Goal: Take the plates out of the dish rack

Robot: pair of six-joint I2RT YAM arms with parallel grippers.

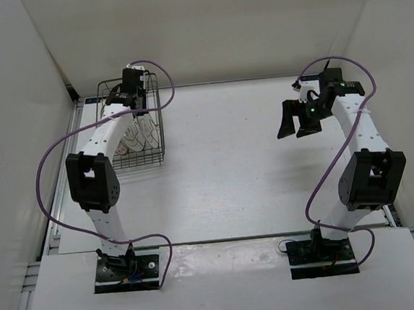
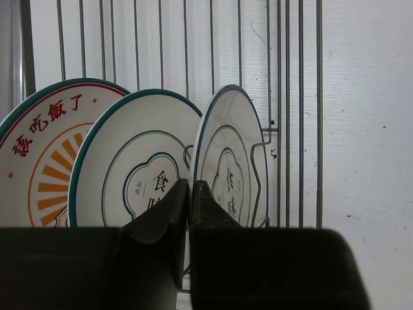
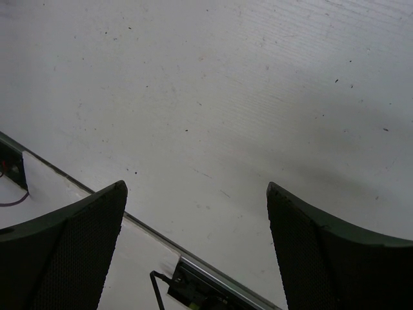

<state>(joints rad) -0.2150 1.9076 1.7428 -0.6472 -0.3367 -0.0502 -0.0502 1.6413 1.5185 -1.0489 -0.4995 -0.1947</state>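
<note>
The dark wire dish rack (image 1: 157,123) stands at the far left of the table, its wires (image 2: 279,97) showing in the left wrist view. Three plates stand upright in it: an orange-patterned one (image 2: 39,168) on the left, a white one (image 2: 129,148) in the middle, and a white one (image 2: 232,142) on the right. They show as pale shapes (image 1: 138,135) in the top view. My left gripper (image 2: 190,184) reaches down into the rack (image 1: 133,103), its jaws pressed on the left rim of the right white plate. My right gripper (image 1: 299,126) hangs open and empty over the table's far right (image 3: 197,187).
White walls enclose the table on three sides. The rack sits close to the left wall. The table's metal edge rail (image 3: 213,271) shows below the right gripper. Purple cables loop from both arms.
</note>
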